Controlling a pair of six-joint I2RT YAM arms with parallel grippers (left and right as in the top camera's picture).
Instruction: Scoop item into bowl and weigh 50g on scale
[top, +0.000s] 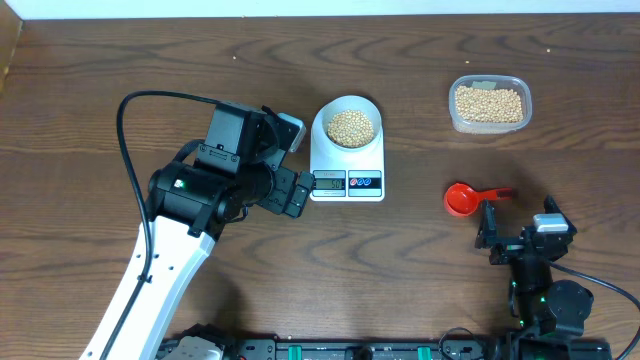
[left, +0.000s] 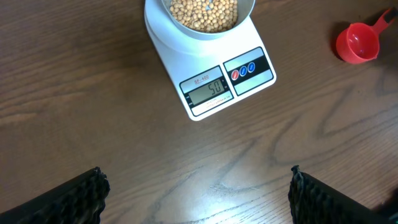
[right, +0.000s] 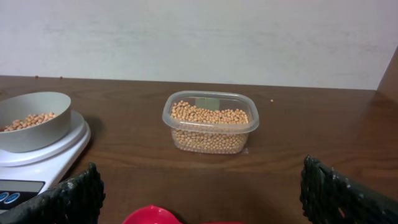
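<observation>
The pale bowl (top: 350, 108) stands on the white scale (top: 346, 184), holding tan beans (top: 351, 127). In the left wrist view the scale (left: 214, 93) shows 50 on its display, with the bowl (left: 186, 31) and beans (left: 204, 12) above it. My left gripper (top: 298, 191) hovers just left of the scale's front, open and empty (left: 199, 193). A red scoop (top: 462, 198) lies empty on the table to the right. Just in front of the scoop (right: 152, 216), my right gripper (top: 516, 218) is open and empty (right: 202, 193).
A clear plastic tub (top: 489, 103) of more beans stands at the back right, seen straight ahead in the right wrist view as the tub (right: 211, 121). The bowl (right: 34, 124) and scale (right: 59, 152) sit at that view's left edge. A pale wall runs behind the table.
</observation>
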